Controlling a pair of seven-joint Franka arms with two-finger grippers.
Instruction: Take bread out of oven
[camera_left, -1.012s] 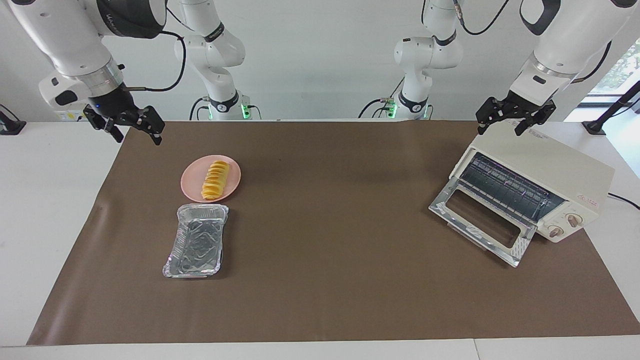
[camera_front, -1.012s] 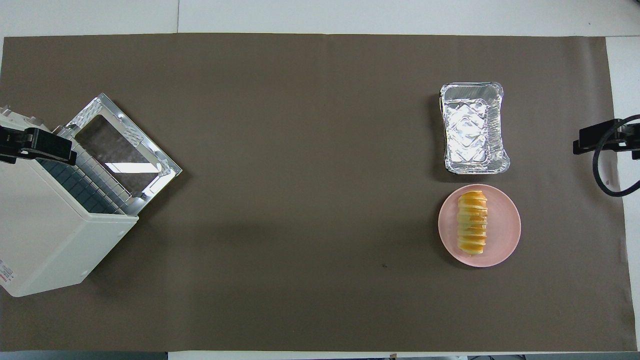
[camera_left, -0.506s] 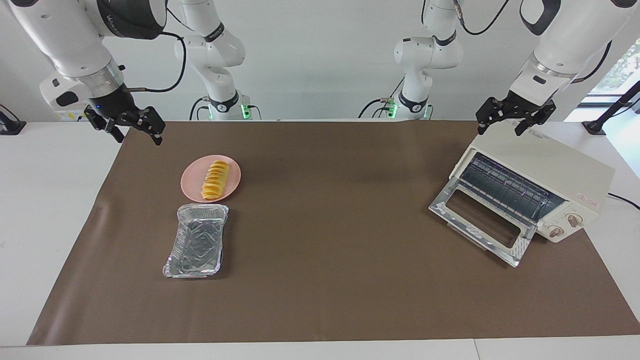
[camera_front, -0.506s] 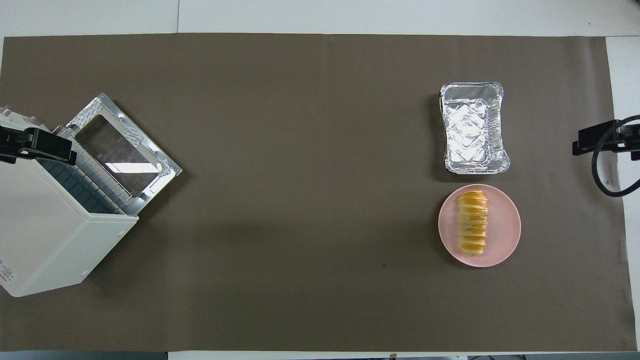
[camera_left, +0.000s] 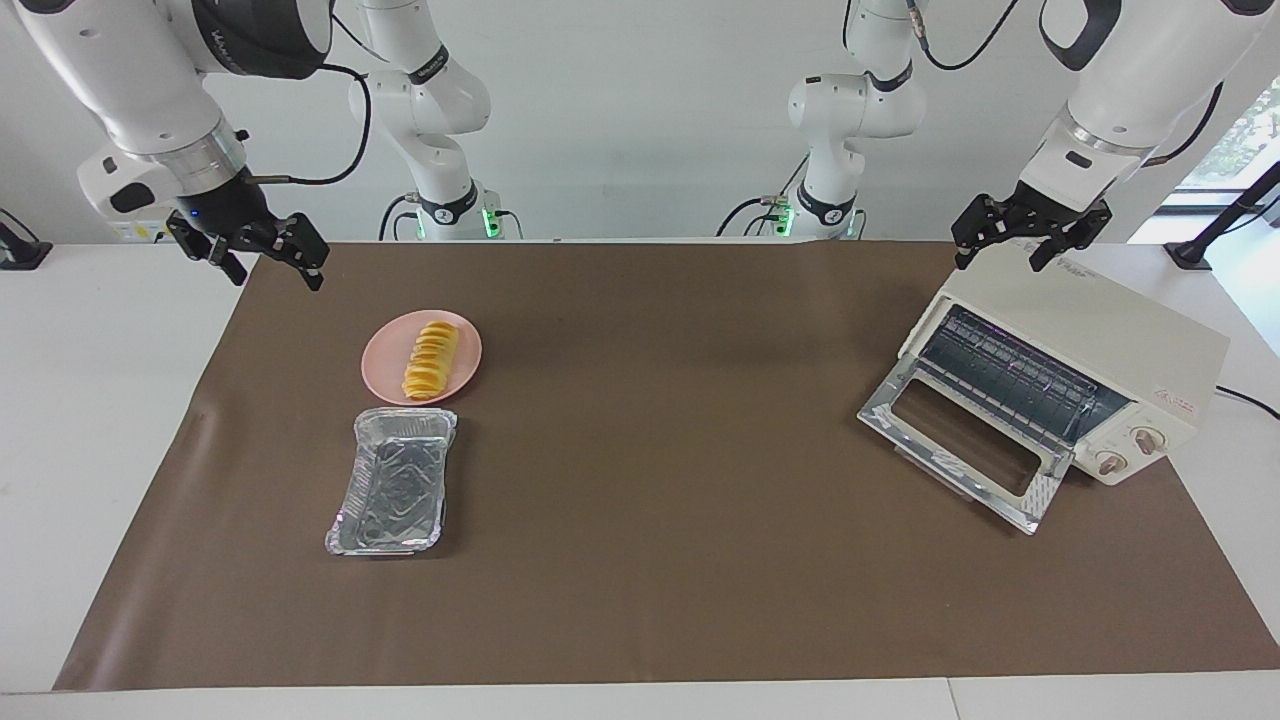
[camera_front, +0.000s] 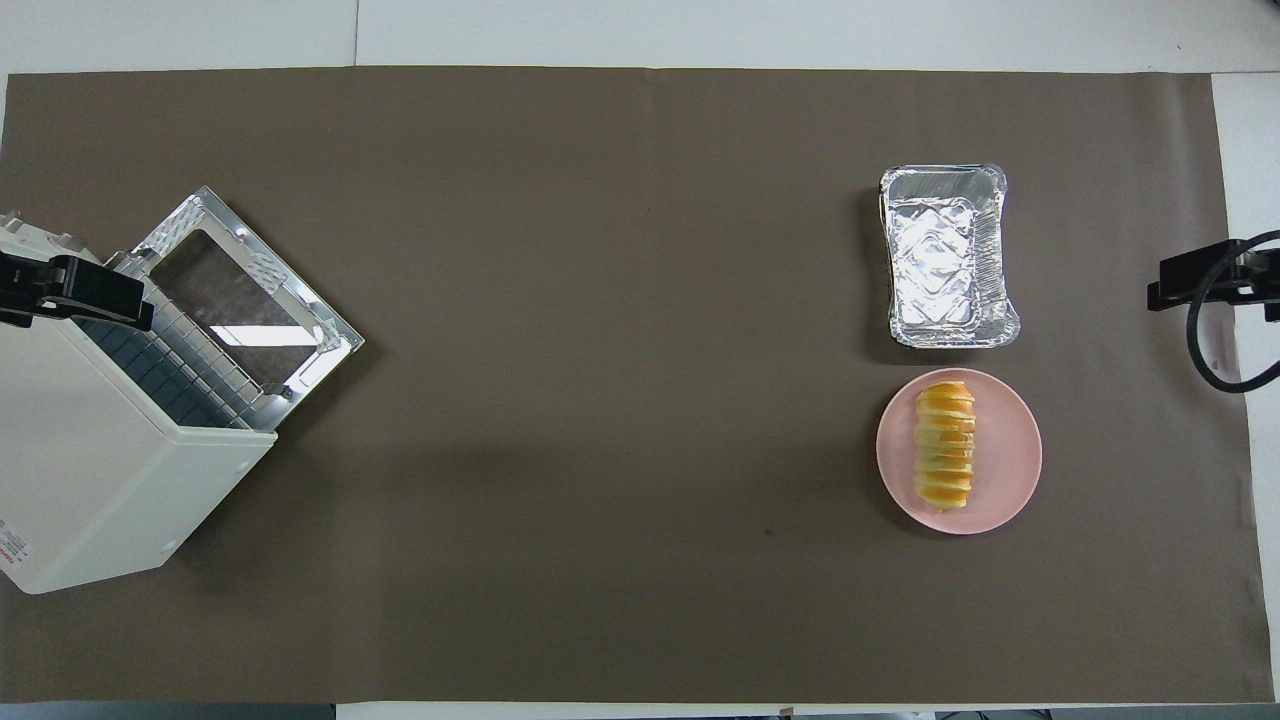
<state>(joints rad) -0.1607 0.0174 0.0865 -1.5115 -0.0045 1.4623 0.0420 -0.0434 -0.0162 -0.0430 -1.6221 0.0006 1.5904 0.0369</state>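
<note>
Both pincers, left (camera_left: 1030, 243) and right (camera_left: 262, 258), wait spread; one bread (camera_left: 430, 359), one oven (camera_left: 1060, 380).

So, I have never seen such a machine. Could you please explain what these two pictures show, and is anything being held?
These are two robot arms at a table. One picture is taken from across the table, the other from above. The bread lies on a pink plate, beside an empty foil tray. The oven, its door dropped open, stands at the left arm's end. The left gripper hangs open over the oven; the right gripper hangs open over the table's edge. Nothing is held.
</note>
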